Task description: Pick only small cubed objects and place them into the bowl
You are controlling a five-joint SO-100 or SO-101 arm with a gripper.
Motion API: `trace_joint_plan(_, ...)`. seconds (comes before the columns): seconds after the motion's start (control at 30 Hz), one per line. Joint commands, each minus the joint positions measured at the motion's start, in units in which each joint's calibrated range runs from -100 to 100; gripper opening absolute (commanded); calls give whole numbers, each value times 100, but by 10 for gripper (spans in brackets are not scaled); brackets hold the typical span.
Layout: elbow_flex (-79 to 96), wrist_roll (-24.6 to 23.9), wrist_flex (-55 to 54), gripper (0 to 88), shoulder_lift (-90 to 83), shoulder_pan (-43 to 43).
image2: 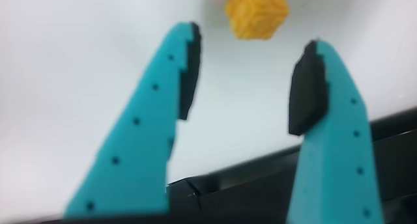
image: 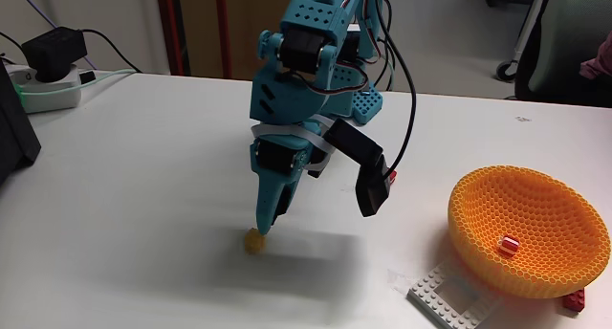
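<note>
**Claw over the yellow cube, grasp not made**

While the teal claw (image: 265,229) hangs tip-down just above the desk (image: 143,176), its jaws are spread and hold nothing; the wrist view shows the gap wide, black pads (image2: 187,74) bare. Yellow-orange studded cube (image: 254,240) sits on the desk touching or just beside the tips in the fixed view; in the wrist view the cube (image2: 257,13) lies beyond the tips, not between them.

Risk: closing now likely pinches air or clips the cube's near edge and flicks it away, since it's ahead of the jaws. Cube looks tilted, so it may roll.

Orange honeycomb bowl (image: 535,205) sits well apart at right in the fixed view, one red-and-white striped cube (image: 507,243) inside. Bowl rests partly on a white studded plate (image: 445,296); a flat red brick (image: 575,302) lies beside it.
</note>
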Motion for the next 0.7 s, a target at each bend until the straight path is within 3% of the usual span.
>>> trace_joint_plan(0.0,-326,29,-106,232,21,46)
trace_joint_plan(0.53,-577,142,-636,217,845,381)
trace_joint_plan(0.67,-586,205,-757,139,911,409)
